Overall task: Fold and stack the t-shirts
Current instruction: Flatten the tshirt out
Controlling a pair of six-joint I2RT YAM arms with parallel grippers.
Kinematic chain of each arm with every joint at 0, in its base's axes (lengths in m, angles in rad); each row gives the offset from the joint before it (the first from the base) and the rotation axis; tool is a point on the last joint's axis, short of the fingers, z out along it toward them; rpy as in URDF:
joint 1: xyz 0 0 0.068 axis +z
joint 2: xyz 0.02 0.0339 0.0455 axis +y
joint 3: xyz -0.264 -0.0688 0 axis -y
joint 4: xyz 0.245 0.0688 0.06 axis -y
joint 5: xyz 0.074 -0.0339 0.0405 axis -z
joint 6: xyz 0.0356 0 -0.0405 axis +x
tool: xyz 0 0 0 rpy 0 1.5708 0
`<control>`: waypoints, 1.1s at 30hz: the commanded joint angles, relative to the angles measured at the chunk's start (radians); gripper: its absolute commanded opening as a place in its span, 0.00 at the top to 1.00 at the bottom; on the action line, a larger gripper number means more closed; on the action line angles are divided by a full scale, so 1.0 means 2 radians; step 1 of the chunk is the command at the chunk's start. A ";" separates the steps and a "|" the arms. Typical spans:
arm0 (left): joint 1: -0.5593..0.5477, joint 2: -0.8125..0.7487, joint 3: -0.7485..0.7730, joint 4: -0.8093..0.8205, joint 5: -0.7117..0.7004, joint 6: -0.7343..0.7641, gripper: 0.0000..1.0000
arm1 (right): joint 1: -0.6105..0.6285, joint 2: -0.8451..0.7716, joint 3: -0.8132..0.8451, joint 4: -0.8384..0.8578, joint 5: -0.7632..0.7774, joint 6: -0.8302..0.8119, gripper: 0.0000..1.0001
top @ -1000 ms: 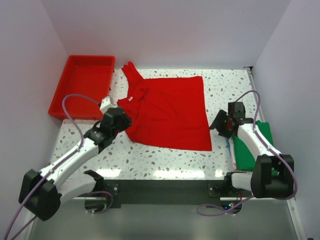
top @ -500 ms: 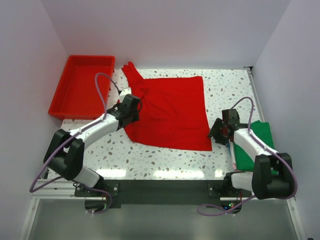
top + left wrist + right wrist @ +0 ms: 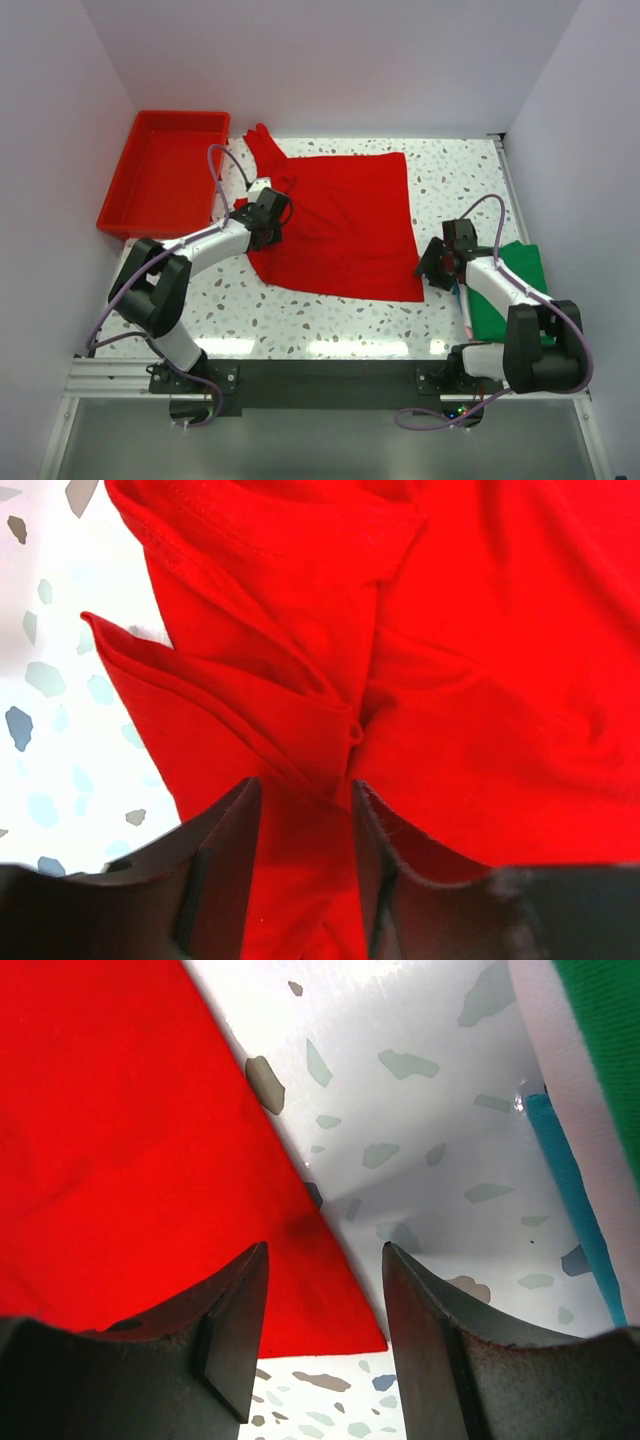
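Reaching in from the near edge in the top view, two arms work on one bright red cloth t-shirt lying spread out, mostly flat, in the middle of the white speckled table. The left gripper sits at the rumpled collar side of the shirt. The right gripper is at the near right corner. One rigid red plastic tray stands at the far left. One folded green cloth shirt lies at the right edge, partly under the right arm.

In the left wrist view, the two dark fingers stand spread, straddling a raised fold of red cloth; whether they touch it is unclear.

In the right wrist view, the two fingers stand apart over the red shirt's corner hem. At the right lie three strips: green, pale and a teal cloth edge.
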 commanded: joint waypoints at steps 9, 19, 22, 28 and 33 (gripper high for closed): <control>-0.002 -0.009 -0.003 0.006 -0.016 -0.010 0.85 | 0.002 0.006 -0.007 0.020 0.009 -0.007 0.50; 0.005 -0.112 -0.062 -0.009 -0.011 -0.039 1.00 | 0.001 -0.020 -0.006 -0.020 -0.013 -0.011 0.49; 0.011 -0.174 -0.101 -0.019 -0.012 -0.065 1.00 | 0.002 -0.030 -0.003 -0.039 -0.025 -0.011 0.47; 0.020 -0.322 -0.209 -0.078 -0.011 -0.180 1.00 | 0.003 -0.063 -0.027 -0.065 -0.057 -0.012 0.41; 0.019 -0.418 -0.338 -0.098 0.050 -0.304 1.00 | 0.002 -0.083 -0.032 -0.088 -0.052 -0.008 0.36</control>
